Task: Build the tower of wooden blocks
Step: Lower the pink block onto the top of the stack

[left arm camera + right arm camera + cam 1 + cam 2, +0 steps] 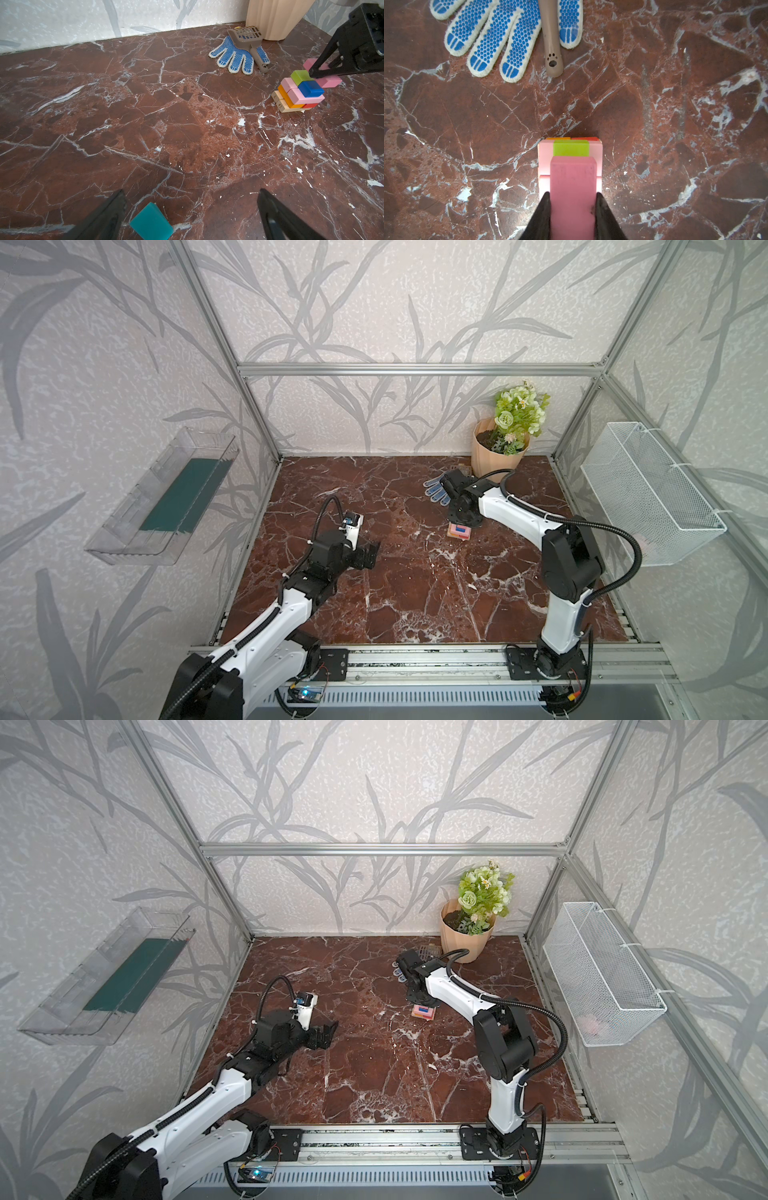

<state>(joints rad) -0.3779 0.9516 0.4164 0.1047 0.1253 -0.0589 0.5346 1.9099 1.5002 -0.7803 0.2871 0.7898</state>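
Note:
The tower (459, 532) (424, 1013) stands right of the table's middle. In the left wrist view the tower (295, 99) has tan blocks at the bottom, then orange and red, then pink, with a green cube (301, 75) and a blue cube (310, 88) on top. My right gripper (573, 193) (461, 521) is shut on a pink block (573, 176) (330, 81), held level just over the cubes. My left gripper (192, 192) (370, 556) is open low over the table at the left. A teal block (151, 222) lies on the table between its fingers, touching neither.
A blue dotted glove (234, 56) and a grey scoop (247, 39) lie behind the tower. A beige flowerpot (494, 456) stands at the back right. A wire basket (648, 493) hangs on the right wall and a clear bin (166, 497) on the left wall.

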